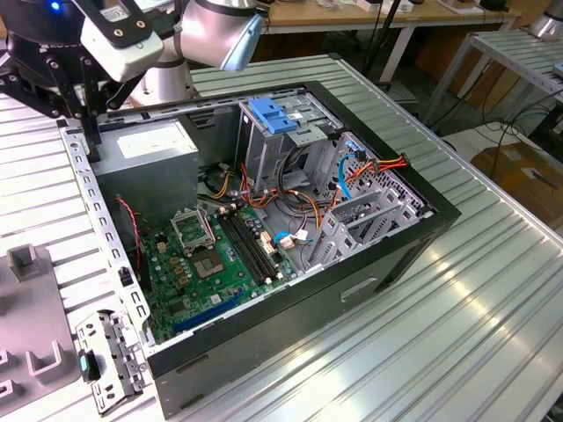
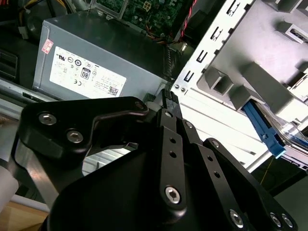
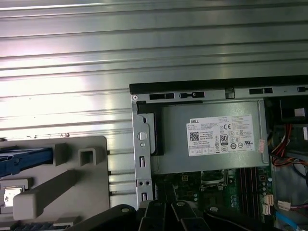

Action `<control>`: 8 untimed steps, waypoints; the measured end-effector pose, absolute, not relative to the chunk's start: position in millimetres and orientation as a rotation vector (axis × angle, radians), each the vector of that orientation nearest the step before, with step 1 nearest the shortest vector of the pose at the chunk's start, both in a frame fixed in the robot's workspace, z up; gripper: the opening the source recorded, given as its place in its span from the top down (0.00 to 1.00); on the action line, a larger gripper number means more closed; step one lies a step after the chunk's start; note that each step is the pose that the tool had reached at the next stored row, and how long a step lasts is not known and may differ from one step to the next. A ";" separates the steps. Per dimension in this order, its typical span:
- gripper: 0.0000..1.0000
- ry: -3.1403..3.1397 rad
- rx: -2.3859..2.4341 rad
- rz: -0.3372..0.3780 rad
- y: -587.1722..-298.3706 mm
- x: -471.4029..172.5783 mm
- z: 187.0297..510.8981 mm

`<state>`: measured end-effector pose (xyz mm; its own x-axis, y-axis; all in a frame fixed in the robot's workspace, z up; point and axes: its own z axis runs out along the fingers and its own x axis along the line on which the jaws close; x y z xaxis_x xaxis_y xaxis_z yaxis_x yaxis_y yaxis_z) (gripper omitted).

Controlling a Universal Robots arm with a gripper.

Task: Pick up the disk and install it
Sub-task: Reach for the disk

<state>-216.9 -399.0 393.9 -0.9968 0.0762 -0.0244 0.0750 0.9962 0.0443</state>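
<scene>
Your pincer (image 2: 169, 100) has its fingers pressed together with nothing between them. In the exterior view it hangs over one end corner of the computer case (image 1: 352, 290), just above the case's metal edge.

The ribbed metal counter (image 1: 457, 290) carries the case, which lies on its side with the panel off, so you look straight into it. The green motherboard (image 1: 202, 264) covers part of the case floor. Just outside the case, on the side the pincer hangs over, a grey holder (image 3: 62, 187) with upright posts rests on the counter.

Inside the case, at the corner under the pincer, you have the grey power supply box (image 3: 211, 137) with its white sticker facing up. Further along the same end of the case stands the tall grey drive cage (image 1: 264, 141), topped by a light-blue latch (image 1: 273, 116), with orange and blue cables trailing beside it.

The disk (image 3: 21, 161) is not in the case. It lies in the grey holder, its blue frame showing between the posts in both wrist views, apart from the pincer.

A small metal bracket (image 1: 110, 360) lies on the counter against the case's other end corner, on the holder's side
</scene>
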 end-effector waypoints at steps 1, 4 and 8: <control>0.89 3.112 0.118 0.068 -398.9 -218.5 393.9; 0.89 3.112 0.118 0.068 -398.9 -227.2 393.9; 0.89 3.113 0.118 0.068 -398.9 -235.7 393.9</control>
<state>-235.7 -398.9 393.9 -0.9968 0.0762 -0.0244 0.0750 0.9962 0.0443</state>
